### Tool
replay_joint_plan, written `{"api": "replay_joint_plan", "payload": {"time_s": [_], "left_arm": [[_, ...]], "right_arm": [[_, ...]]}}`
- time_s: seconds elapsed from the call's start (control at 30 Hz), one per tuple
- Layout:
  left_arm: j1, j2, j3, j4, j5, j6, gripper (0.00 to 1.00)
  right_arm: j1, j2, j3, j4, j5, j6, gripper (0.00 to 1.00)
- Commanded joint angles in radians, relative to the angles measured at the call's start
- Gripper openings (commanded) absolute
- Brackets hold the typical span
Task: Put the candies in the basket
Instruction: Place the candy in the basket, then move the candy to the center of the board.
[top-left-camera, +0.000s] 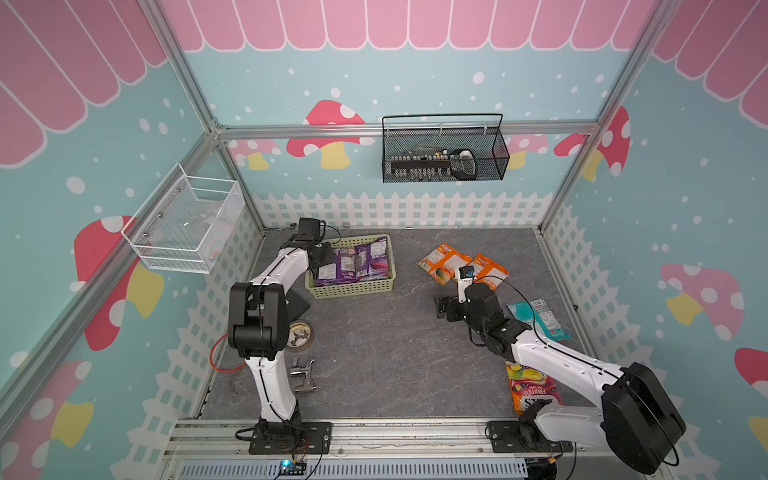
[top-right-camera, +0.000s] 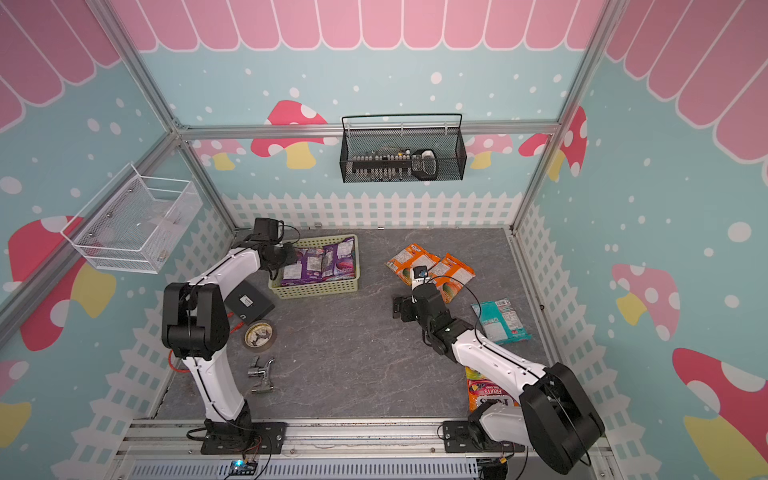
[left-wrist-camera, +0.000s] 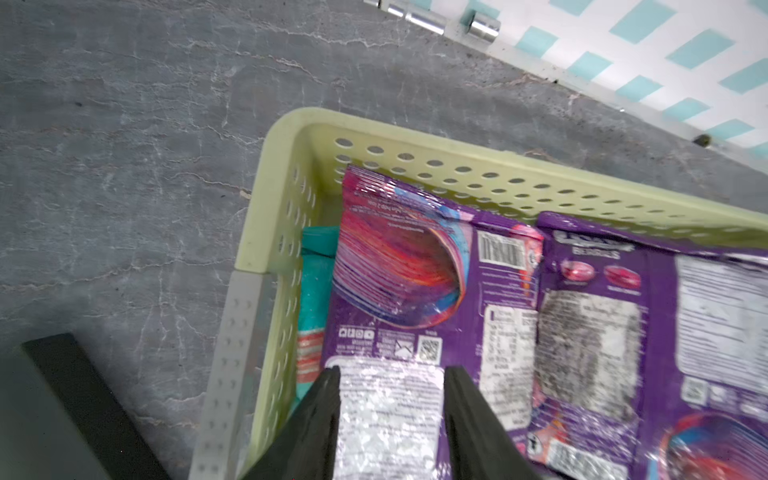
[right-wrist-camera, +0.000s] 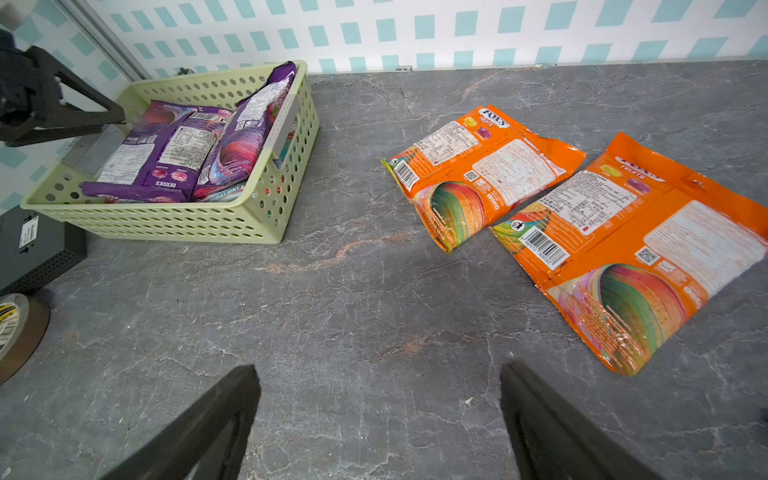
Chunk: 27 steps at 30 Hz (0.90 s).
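Left claw (left-wrist-camera: 392, 372) parted above 2 purple bags (left-wrist-camera: 415, 270) lying crosswise in basket (left-wrist-camera: 415, 166).

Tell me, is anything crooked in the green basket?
Yes. One purple bag isn't lying flat: it leans against a side wall of the basket, its top poking above the rim. The other purple bags lie flatter.

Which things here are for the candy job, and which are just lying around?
For the job: pale green basket, purple candy bags inside it, two orange FOX'S Fruits bags, teal bag, orange-red Fruits bag.

Just lying about: tape roll, metal fitting, black box, black wire basket, white wire basket.
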<state>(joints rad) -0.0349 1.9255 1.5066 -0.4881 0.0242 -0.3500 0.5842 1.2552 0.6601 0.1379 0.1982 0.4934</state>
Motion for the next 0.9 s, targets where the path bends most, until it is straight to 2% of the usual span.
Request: {"api": "replay_joint_plan", "payload": {"time_s": [0.0, 0.13, 0.23, 0.3, 0.37, 0.5, 0.6, 0.7, 0.87], "left_arm": [[0.001, -0.132, -0.053, 0.003, 0.136, -0.046, 0.48], [-0.016, -0.267, -0.183, 0.060, 0.286, -0.060, 0.54], [-0.047, -0.362, -0.289, 0.105, 0.378, -0.061, 0.59], [-0.080, -0.417, -0.345, 0.117, 0.397, -0.060, 0.62], [-0.115, -0.464, -0.387, 0.118, 0.396, -0.063, 0.69], [-0.195, -0.544, -0.468, 0.145, 0.395, -0.104, 0.74], [-0.260, -0.589, -0.533, 0.196, 0.407, -0.146, 0.76], [-0.339, -0.622, -0.614, 0.283, 0.394, -0.221, 0.75], [-0.537, -0.623, -0.745, 0.500, 0.354, -0.367, 0.69]], "right_arm": [[0.002, 0.002, -0.020, 0.004, 0.074, 0.069, 0.96], [0.000, -0.008, 0.011, -0.136, 0.165, 0.202, 0.97], [-0.011, -0.016, 0.044, -0.370, 0.244, 0.423, 0.98], [-0.027, -0.029, 0.046, -0.533, 0.236, 0.575, 0.99], [-0.042, -0.048, 0.033, -0.663, 0.208, 0.688, 0.99], [-0.074, -0.087, 0.002, -0.889, 0.172, 0.840, 0.99], [-0.095, -0.131, -0.032, -0.980, 0.154, 0.888, 0.99], [-0.123, -0.154, -0.059, -0.990, 0.170, 0.876, 0.99], [-0.250, -0.124, -0.043, -1.083, 0.239, 0.906, 0.98]]}}
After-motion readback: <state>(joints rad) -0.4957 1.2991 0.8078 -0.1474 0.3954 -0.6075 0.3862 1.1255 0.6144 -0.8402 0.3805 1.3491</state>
